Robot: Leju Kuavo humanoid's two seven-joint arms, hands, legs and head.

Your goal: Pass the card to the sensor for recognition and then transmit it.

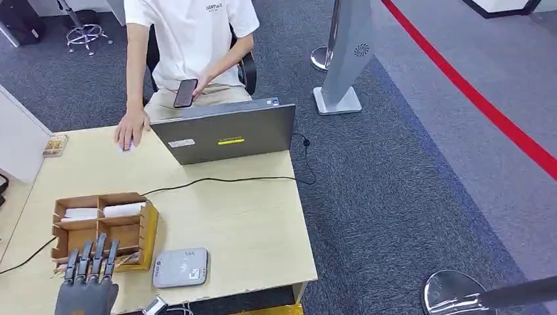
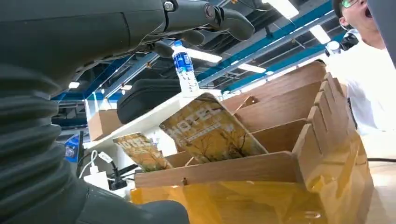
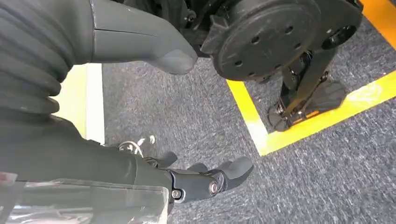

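Note:
A wooden card box (image 1: 134, 226) stands on the table's near left, and a grey sensor pad (image 1: 180, 268) lies just to its right. My left hand (image 1: 89, 279) hovers at the box's near edge with fingers stretched toward it, holding nothing. In the left wrist view two yellow-brown "HOTEL" cards (image 2: 210, 130) lean in the front slots of the box (image 2: 289, 107), between my left hand's fingers (image 2: 205, 18) and thumb (image 2: 140, 212) without touching them. My right hand (image 3: 107, 163) hangs beside my body over the carpet, fingers (image 3: 210, 179) apart and empty.
A grey laptop (image 1: 226, 131) stands at the table's far side, with a black cable (image 1: 217, 178) running across the tabletop (image 1: 249, 223). A seated person (image 1: 190, 39) behind it holds a phone (image 1: 185, 93) and rests a hand on the table. A loose card (image 1: 56, 144) lies far left. A stanchion base (image 1: 453, 292) sits on the floor at right.

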